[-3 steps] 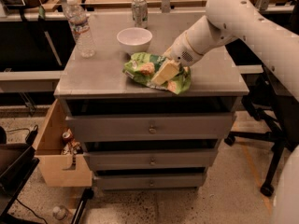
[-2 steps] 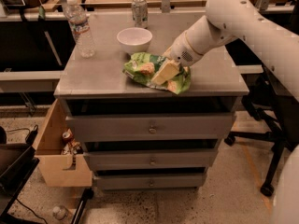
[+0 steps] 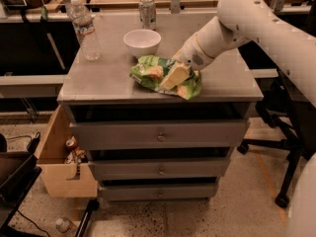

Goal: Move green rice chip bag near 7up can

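Note:
The green rice chip bag (image 3: 157, 73) lies crumpled near the front middle of the grey cabinet top (image 3: 113, 58). My gripper (image 3: 174, 76) comes in from the right on the white arm and rests on top of the bag's right half. The 7up can (image 3: 147, 13) stands upright at the back edge of the top, well behind the bag. A white bowl (image 3: 142, 42) sits between the can and the bag.
A clear plastic water bottle (image 3: 85, 29) with a white cap stands at the back left. The cabinet has three closed drawers (image 3: 160, 136). An open cardboard box (image 3: 63, 158) with items sits on the floor at the left. An office chair base (image 3: 276, 157) is at the right.

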`<state>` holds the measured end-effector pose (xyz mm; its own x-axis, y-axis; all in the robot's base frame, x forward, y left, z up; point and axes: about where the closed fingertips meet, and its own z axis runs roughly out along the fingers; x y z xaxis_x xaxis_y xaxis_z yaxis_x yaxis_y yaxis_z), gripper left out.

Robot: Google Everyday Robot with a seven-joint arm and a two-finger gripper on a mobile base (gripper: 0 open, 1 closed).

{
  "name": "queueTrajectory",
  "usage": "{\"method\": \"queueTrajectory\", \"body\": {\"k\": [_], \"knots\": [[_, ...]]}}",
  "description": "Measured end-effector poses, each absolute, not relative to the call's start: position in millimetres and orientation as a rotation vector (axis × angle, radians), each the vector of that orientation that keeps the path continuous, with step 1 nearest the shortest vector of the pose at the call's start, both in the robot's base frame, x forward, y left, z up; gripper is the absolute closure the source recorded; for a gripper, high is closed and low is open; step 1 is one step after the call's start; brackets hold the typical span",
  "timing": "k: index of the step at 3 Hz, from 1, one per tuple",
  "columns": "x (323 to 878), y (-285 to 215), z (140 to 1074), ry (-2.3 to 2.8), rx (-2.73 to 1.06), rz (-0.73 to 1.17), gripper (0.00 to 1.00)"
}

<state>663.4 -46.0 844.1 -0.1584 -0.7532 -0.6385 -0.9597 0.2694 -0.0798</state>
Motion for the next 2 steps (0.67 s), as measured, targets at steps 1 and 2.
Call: {"method": "queueTrajectory", "body": {"k": [1, 2], "knots": [[663.4, -46.0, 844.2, 1.972, -1.54, 0.468, 1.0], [658.7, -63.7, 909.8, 1.985, -1.492, 0.353, 1.0]]}}
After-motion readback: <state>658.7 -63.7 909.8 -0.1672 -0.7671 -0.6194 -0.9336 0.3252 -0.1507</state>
